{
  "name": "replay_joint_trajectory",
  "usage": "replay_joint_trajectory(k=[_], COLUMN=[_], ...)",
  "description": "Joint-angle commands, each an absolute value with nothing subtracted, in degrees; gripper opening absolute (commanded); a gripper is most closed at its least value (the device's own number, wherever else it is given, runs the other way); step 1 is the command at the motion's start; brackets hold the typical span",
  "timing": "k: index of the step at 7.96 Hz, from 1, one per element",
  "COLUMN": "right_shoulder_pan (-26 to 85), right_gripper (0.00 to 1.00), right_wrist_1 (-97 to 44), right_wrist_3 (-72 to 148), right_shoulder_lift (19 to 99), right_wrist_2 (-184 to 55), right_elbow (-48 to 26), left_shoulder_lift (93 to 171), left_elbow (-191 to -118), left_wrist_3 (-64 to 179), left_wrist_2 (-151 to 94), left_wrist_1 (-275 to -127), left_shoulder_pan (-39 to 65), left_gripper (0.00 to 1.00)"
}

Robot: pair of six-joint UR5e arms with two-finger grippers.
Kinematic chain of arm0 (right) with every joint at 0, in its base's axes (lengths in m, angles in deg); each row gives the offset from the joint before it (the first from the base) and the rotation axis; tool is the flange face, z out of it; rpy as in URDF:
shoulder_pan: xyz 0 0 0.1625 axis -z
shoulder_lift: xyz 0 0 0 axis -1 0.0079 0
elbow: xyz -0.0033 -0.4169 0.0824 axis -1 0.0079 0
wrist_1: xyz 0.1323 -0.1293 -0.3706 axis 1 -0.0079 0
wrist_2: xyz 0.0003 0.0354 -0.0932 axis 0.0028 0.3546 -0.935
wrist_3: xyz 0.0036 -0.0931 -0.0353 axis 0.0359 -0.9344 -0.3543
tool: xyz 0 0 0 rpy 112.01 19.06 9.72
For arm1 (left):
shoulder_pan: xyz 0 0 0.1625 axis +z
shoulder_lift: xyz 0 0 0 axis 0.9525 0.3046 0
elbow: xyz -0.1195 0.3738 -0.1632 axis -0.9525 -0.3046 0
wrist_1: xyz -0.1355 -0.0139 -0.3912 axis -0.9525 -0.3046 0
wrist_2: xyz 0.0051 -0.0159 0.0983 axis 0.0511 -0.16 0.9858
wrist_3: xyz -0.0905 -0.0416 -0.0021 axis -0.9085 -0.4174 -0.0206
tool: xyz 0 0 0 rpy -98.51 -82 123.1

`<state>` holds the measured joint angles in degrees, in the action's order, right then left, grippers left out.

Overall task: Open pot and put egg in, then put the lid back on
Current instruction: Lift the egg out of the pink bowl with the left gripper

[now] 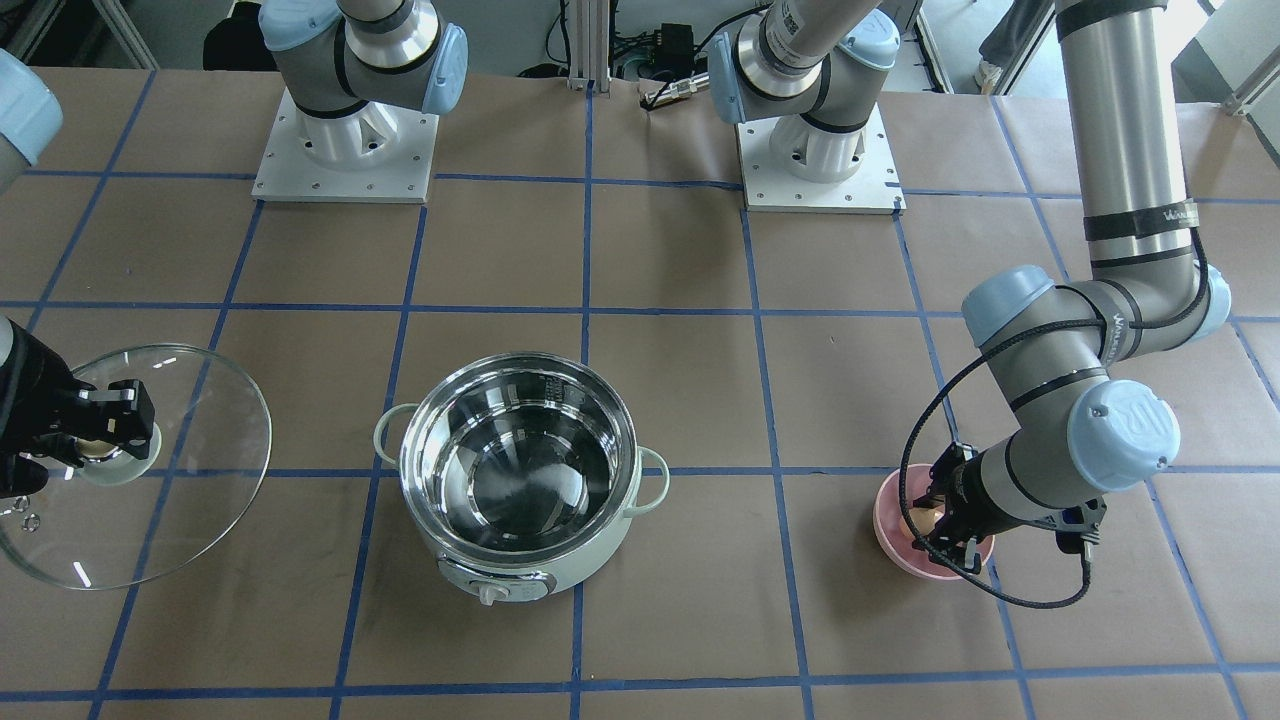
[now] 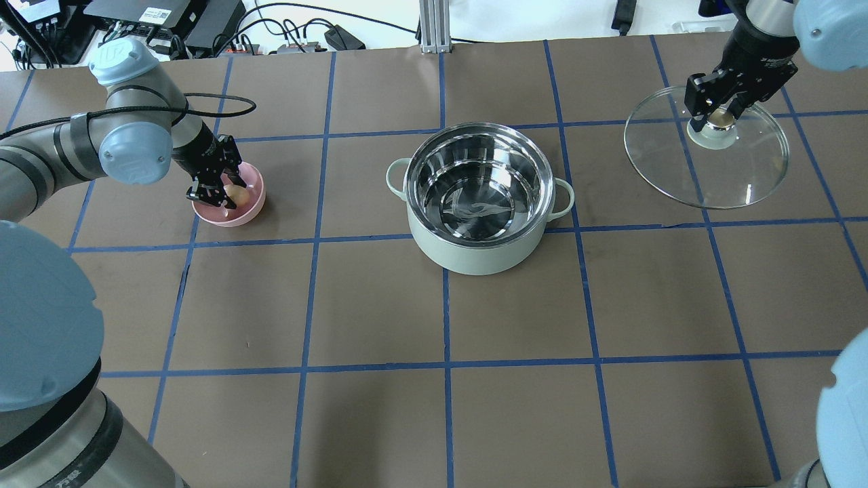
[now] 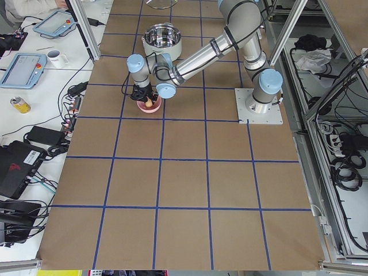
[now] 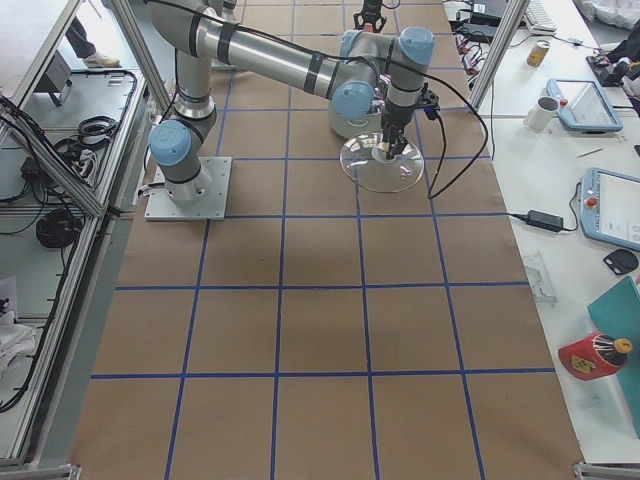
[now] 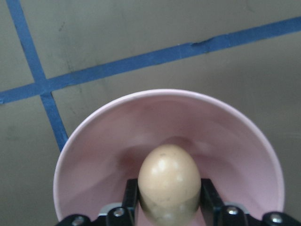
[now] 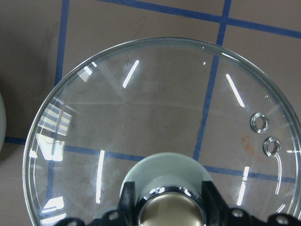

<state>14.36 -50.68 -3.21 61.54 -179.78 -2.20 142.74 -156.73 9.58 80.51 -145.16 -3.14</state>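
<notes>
The mint-green pot (image 2: 478,252) stands open in the middle of the table (image 2: 475,325). The glass lid (image 2: 739,173) is off it and well apart, on the robot's right side. There the right gripper (image 2: 716,116) is clenched on the lid's beige knob (image 6: 170,212). The left gripper (image 5: 169,200) reaches into the pink bowl (image 5: 94,155), and its jaws grasp the egg (image 5: 168,172) from both sides.

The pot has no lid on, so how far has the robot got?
Done: the pot is open and empty. In hand: the right hand holds the lid aside; the left hand grips the egg inside the pink bowl. Left: egg into pot, lid back on.
</notes>
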Motion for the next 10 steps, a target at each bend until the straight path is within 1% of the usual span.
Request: replay_joint_trajectory(k=[1, 2, 5, 6, 7, 9, 10], right_shoulder_pan=[14.4, 14.4, 14.3, 14.3, 14.4, 14.3, 14.3], right_gripper=[0.00, 0.00, 0.00, 0.00, 0.00, 0.00, 0.00], right_wrist_1=[-51.1, -52.5, -52.5, -52.4, -52.5, -52.6, -52.6], right_wrist_3=[-3.2, -3.2, -3.2, -3.2, -3.3, -4.0, -4.0], right_shoulder_lift=[61.5, 61.0, 60.9, 61.3, 61.2, 61.1, 61.1], right_wrist_2=[-179.7, -179.8, -179.7, -179.6, -180.2, -179.9, -179.9], right_elbow=[-2.2, -2.3, -2.3, -2.3, -2.3, -2.3, -2.3], left_shoulder_lift=[140.3, 138.6, 132.4, 131.9, 131.6, 129.4, 129.3], left_elbow=[-156.3, -156.1, -155.5, -154.3, -151.5, -144.5, -143.2], left_wrist_3=[9.2, 9.2, 10.3, 10.4, 10.4, 9.8, 9.4], left_wrist_2=[80.9, 81.0, 82.4, 82.6, 82.3, 81.9, 80.9], left_wrist_1=[-145.2, -145.3, -151.8, -154.7, -158.8, -167.9, -168.1], left_shoulder_pan=[-3.1, -3.1, -3.1, -3.3, -4.0, -8.7, -12.0], left_gripper=[0.00, 0.00, 0.00, 0.00, 0.00, 0.00, 0.00])
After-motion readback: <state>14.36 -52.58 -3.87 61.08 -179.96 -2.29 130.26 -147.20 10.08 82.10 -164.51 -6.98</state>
